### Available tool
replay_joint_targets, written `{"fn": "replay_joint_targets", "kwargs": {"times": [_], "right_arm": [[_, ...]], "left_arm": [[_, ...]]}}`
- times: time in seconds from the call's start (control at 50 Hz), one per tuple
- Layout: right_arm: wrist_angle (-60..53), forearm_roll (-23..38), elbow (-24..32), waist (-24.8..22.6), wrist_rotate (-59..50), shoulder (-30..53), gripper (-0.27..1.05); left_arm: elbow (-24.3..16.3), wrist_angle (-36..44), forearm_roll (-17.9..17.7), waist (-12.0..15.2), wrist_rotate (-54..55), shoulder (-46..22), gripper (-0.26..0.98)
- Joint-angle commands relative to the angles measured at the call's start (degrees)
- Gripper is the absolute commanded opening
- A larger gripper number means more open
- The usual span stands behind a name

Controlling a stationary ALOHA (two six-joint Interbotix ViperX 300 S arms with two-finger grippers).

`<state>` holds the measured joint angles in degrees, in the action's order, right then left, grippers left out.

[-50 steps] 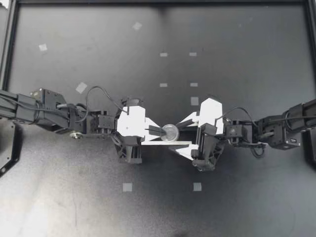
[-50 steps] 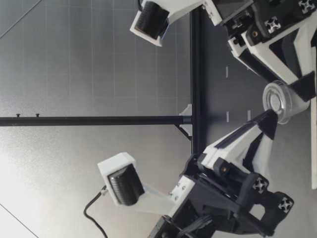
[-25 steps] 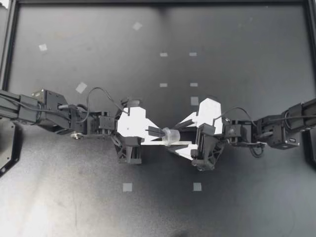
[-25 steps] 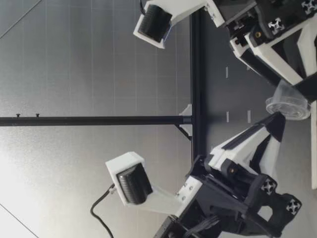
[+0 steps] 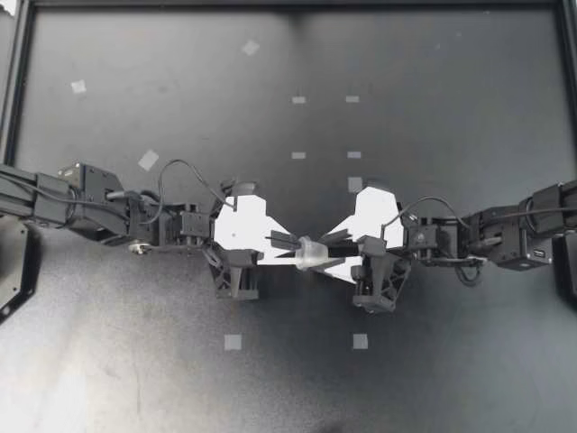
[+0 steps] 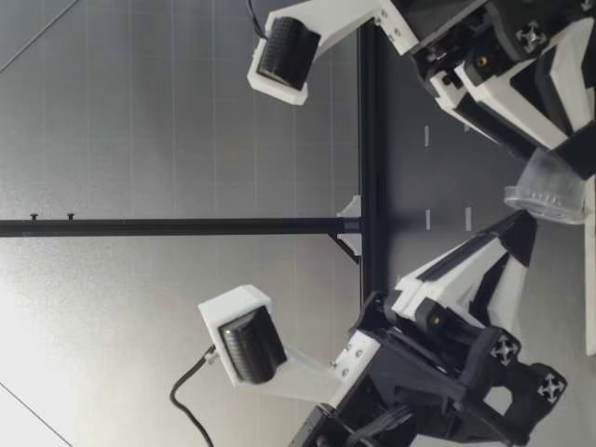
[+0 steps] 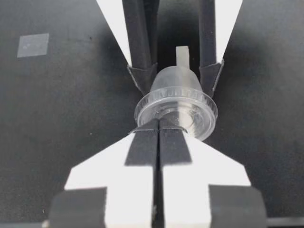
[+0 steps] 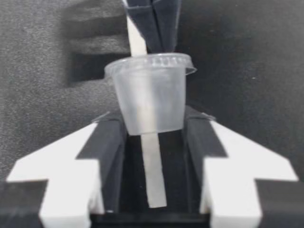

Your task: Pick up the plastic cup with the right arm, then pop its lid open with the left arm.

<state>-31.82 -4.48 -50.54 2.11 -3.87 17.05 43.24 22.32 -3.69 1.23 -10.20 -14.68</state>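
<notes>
A small clear plastic cup (image 5: 313,252) with a rimmed lid hangs on its side between my two grippers, above the middle of the dark table (image 5: 433,108). My left gripper (image 5: 291,242) is shut, its two fingertips against the cup's rim (image 7: 159,124). My right gripper (image 5: 334,250) comes from the opposite side, and its pads (image 8: 112,137) press on both sides of the cup's body (image 8: 149,97) near the base. From table height the cup (image 6: 556,189) shows just above the surface, with my left gripper (image 6: 524,230) at its rim.
A thin white strip (image 8: 153,175) runs below the cup, between my right fingers. Several small grey tape squares (image 5: 233,342) dot the mat. A black frame rail (image 5: 13,90) borders the table at the left.
The cup has tipped from mouth-up onto its side. My right gripper's fingers have come in from wide apart onto the cup's body.
</notes>
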Motion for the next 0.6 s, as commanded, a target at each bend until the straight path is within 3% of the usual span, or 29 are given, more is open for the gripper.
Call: {"fn": "replay_joint_targets", "kwargs": {"times": [0.0,0.14,0.26,0.42,0.58], "right_arm": [[-0.2,0.2,0.9,0.3,0.1,-2.3,0.35],[-0.6,0.2,0.2,0.2,0.1,-4.7,0.34],[-2.4,0.0,-2.5,0.2,0.1,-8.3,0.34],[-11.6,-0.3,-8.4,0.5,0.2,-14.4,0.34],[-25.0,-0.2,-12.0,0.6,1.2,-16.8,0.34]], "left_arm": [[-0.4,0.0,-0.2,0.1,0.1,1.1,-0.11],[0.4,-0.6,-0.7,0.1,0.7,3.9,-0.11],[3.4,1.6,-4.8,0.7,1.4,10.5,-0.11],[11.7,13.2,-9.1,0.9,5.0,21.3,-0.11],[18.3,24.2,-9.8,0.9,17.2,26.0,-0.09]]}}
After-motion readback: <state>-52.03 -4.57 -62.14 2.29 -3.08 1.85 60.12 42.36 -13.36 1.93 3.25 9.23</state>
